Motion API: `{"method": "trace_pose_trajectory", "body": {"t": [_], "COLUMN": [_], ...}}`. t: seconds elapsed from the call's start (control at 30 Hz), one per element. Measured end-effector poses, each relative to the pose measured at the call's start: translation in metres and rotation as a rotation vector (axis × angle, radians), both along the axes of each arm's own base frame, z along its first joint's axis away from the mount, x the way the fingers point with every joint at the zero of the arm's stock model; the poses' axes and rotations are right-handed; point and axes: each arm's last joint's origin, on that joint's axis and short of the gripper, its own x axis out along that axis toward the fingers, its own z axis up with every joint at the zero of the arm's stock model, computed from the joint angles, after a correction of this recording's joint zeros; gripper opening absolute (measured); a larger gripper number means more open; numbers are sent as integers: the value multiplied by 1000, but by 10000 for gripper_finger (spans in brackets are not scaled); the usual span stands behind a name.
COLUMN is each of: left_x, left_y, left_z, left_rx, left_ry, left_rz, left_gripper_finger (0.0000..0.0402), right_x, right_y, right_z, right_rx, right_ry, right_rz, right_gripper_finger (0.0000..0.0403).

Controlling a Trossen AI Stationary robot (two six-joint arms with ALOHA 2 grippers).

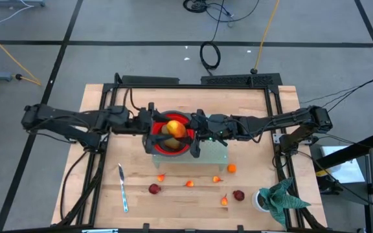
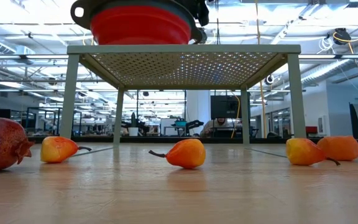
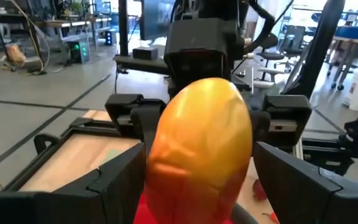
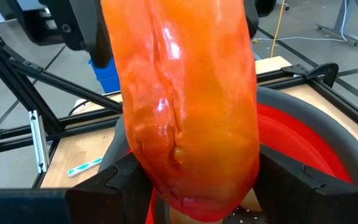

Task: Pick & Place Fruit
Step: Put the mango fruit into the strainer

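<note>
Fruit is your measure here, and the long red-orange glossy plastic piece [image 1: 175, 129] sits over the round red bowl with a dark rim [image 1: 171, 137], between the fingers of both grippers. Your left gripper [image 3: 199, 177] has its fingers spread, one on either side of that piece, with a visible gap, so it looks released on that side. Your right gripper [image 4: 194, 180] has its fingers hard against the piece's lower end, and they appear clamped on it. You can see a brownish oval kiwi [image 1: 166, 131] already in the bowl, just beside the held piece. The bowl stands on a pale perforated metal stand [image 2: 185, 62].

What is left, by my reading, is most of the job: two dark red round fruits [image 1: 154, 189] and several small orange pieces [image 2: 184, 153] lie on the wooden table [image 2: 179, 193], well apart from either set of fingers. A silver knife [image 1: 122, 189] lies untouched.
</note>
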Motion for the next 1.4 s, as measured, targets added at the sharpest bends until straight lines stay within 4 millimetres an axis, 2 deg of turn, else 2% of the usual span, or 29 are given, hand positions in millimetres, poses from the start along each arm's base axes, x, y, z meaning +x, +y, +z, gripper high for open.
{"method": "trace_pose_trajectory", "body": {"t": [0.4,0.5,0.63,0.8,1.03,1.2,1.4], "left_x": [16,16,16,15,5,-10,-25], "left_y": [-3,-3,-3,-4,-3,-1,3], "left_z": [-8,-8,-8,-9,-3,7,11], "left_rx": [0,3,7,5,18,20,21], "left_ry": [-10,-11,-9,-3,-1,-25,4], "left_rz": [-21,-21,-26,-45,-35,-17,64], "left_gripper_finger": [293,268,207,202,202,201,202], "right_x": [0,0,0,0,0,-3,-21], "right_y": [0,0,0,1,1,6,15], "right_z": [1,1,1,0,0,3,18], "right_rx": [1,1,3,2,7,-4,-27], "right_ry": [-4,-5,-4,1,6,3,14], "right_rz": [3,4,5,8,2,18,54], "right_gripper_finger": [224,224,231,255,306,339,348]}}
